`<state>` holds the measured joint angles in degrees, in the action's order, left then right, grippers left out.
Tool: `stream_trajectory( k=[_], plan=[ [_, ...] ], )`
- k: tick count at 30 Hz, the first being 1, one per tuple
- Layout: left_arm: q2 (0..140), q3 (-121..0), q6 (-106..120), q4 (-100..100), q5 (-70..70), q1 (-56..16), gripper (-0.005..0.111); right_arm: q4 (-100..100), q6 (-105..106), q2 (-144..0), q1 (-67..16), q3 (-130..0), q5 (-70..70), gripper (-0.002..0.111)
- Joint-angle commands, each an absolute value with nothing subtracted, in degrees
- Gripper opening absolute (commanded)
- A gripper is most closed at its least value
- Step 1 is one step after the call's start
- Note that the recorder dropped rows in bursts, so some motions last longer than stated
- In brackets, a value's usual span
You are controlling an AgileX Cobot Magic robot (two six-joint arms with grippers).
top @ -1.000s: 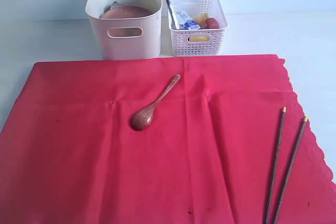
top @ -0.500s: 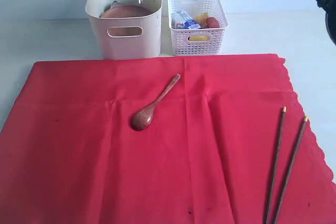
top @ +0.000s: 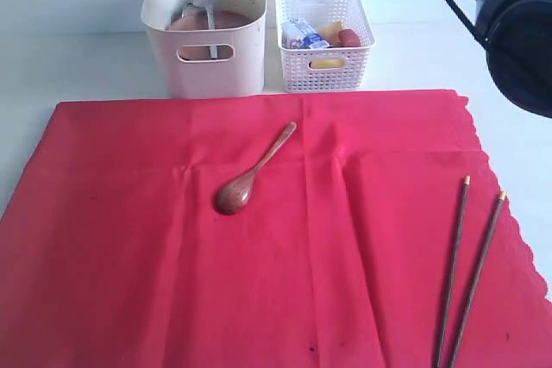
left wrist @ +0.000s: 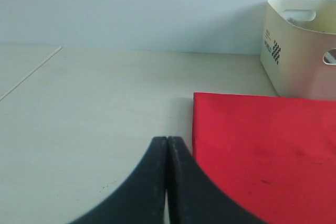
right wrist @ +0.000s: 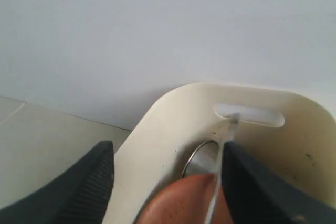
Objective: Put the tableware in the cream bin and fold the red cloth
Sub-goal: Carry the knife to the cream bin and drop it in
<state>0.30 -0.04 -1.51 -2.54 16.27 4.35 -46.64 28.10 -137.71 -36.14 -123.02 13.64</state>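
Knife (top: 210,11) leans inside cream bin (top: 216,79) (right gripper (right wrist: 165,153) spread).

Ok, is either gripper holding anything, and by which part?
Nothing is held. The right gripper is open above the cream bin, the silver knife loose inside; the left gripper is shut, empty.

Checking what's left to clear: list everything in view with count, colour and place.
cloth: 1, red, spread on the table
spoon: 1, brown, mid-cloth
chopsticks: 2, dark brown, yellow-tipped, cloth's right side
bin: 1, cream, behind the cloth
plate: 1, brown, in the bin
knife: 1, silver, leaning in the bin
cup: 1, steel, in the bin
basket: 1, white, right of the bin, holding food
left gripper: 1, black, shut, near cloth's corner
right gripper: 1, black, open, over the bin
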Motion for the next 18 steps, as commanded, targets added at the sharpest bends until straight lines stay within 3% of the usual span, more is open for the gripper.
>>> stream_trajectory(
  k=[1, 5, 15, 18],
  plan=[
    [0.0, 0.0, -2.0, -2.3, 15.8, 4.0, 0.001, -45.5, 28.5, -135.6, -35.5, -123.7, 23.0, 0.064],
    [0.0, 0.0, -2.0, -2.3, 15.8, 4.0, 0.001, -39.2, 28.3, -132.1, -34.5, -123.7, 32.4, 0.058],
    [0.0, 0.0, -2.0, -2.3, 15.8, 4.0, 0.001, -22.8, 27.9, -118.8, -34.0, -123.7, 67.5, 0.003],
    [0.0, 0.0, -2.0, -2.3, 15.8, 4.0, 0.001, -19.8, 26.7, -114.6, -34.0, -120.8, 70.0, 0.000]
  ],
)
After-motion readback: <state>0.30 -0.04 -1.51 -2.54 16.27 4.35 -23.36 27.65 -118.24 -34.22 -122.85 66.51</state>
